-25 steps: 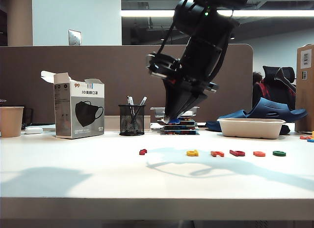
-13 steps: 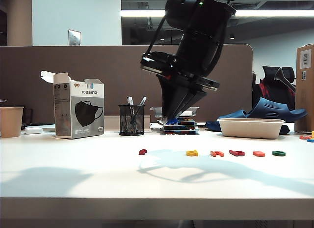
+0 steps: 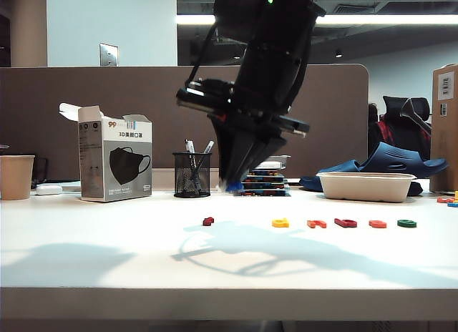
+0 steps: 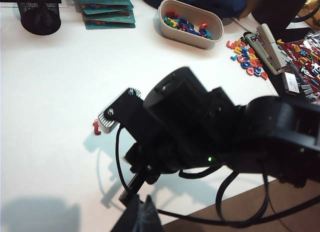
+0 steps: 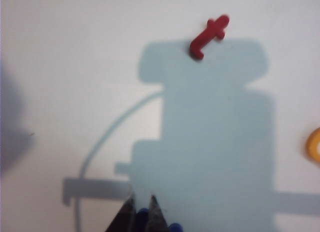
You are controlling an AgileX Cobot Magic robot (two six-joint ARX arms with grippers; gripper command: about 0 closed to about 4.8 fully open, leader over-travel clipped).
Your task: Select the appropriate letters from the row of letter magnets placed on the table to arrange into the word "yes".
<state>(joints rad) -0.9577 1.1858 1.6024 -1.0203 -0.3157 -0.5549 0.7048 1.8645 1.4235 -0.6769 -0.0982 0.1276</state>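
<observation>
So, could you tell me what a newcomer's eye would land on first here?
The big black right gripper hangs over the middle of the white table, shut on a blue letter. Beneath it a row of letter magnets runs rightward from a lone dark red letter.

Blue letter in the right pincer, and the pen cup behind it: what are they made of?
Blue letter, pinched in the shut right pincer above the table: apparently moulded plastic, solid uniform colour. Pen cup: black wire mesh, likely metal; pens show through it.
</observation>
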